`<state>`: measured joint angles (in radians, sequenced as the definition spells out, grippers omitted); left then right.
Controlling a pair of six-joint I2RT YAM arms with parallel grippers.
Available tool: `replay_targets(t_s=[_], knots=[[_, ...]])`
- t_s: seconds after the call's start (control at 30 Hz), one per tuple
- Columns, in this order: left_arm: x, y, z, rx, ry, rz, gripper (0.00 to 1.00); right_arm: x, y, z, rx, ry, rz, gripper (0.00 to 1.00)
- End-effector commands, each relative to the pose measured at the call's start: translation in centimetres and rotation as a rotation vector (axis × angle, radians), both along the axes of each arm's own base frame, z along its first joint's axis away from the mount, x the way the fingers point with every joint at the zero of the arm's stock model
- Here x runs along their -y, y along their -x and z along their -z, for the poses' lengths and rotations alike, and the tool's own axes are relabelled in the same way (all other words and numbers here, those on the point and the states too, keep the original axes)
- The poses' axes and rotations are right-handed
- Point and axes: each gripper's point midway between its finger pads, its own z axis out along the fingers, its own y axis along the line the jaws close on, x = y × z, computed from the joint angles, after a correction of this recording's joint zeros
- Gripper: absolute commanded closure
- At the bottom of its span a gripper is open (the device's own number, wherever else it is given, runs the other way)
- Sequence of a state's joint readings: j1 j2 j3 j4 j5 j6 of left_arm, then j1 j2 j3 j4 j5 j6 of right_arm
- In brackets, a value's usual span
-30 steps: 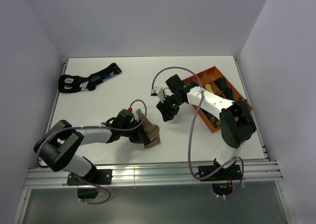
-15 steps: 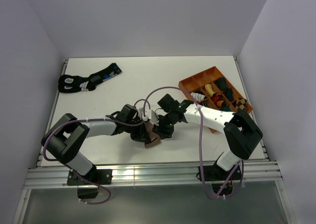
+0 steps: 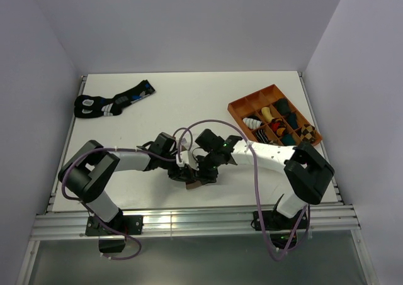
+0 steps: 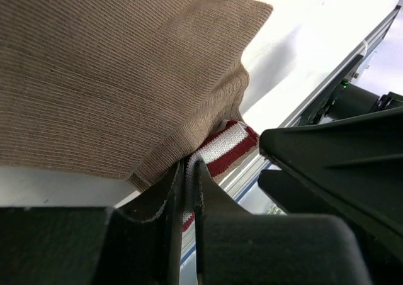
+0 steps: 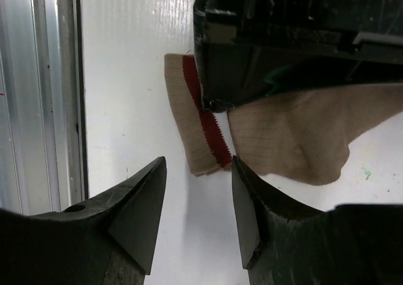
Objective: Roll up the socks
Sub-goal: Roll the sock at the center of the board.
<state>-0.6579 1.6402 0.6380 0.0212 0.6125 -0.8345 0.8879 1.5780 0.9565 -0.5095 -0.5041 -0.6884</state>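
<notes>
The tan-brown sock [image 4: 113, 65] lies bunched near the table's front edge, mostly hidden under both grippers in the top view [image 3: 194, 183]. Its maroon-and-white striped cuff [image 4: 225, 148] sticks out toward the rail. My left gripper [image 4: 187, 167] is shut on the cuff's knit edge, which shows between its fingers; in the top view it sits at the sock [image 3: 181, 170]. My right gripper [image 5: 198, 165] is open and empty, just short of the cuff [image 5: 198, 131] and the sock body [image 5: 302, 140], close beside the left one [image 3: 203, 172]. The white black-striped sock is in the orange tray.
A pair of black socks with blue and white marks [image 3: 113, 101] lies at the back left. An orange compartment tray [image 3: 250, 96] with rolled bundles stands at the right. The metal rail [image 5: 50, 77] runs along the table's front edge, close to both grippers.
My right arm has swung left and toward the front, from beside the tray to the sock next to the left gripper. The left gripper has stayed in place with the sock.
</notes>
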Motion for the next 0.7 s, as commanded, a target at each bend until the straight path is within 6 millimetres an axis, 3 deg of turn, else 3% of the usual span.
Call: replay_targets(t_s=[0.0, 0.4, 0.67], knots=[[-0.1, -0.4, 0.9, 0.005, -0.025, -0.007, 1.00, -1.1, -0.3, -0.6, 0.042, -0.026, -0.025, 0.46], [0.1, -0.2, 1.0, -0.011, -0.005, -0.010, 0.99, -1.3, 0.2, 1.4, -0.023, 0.085, -0.051, 0.48], [0.4, -0.4, 0.8, -0.017, 0.016, -0.029, 0.94, 0.4, 0.9, 3.4, -0.068, 0.182, -0.055, 0.50]])
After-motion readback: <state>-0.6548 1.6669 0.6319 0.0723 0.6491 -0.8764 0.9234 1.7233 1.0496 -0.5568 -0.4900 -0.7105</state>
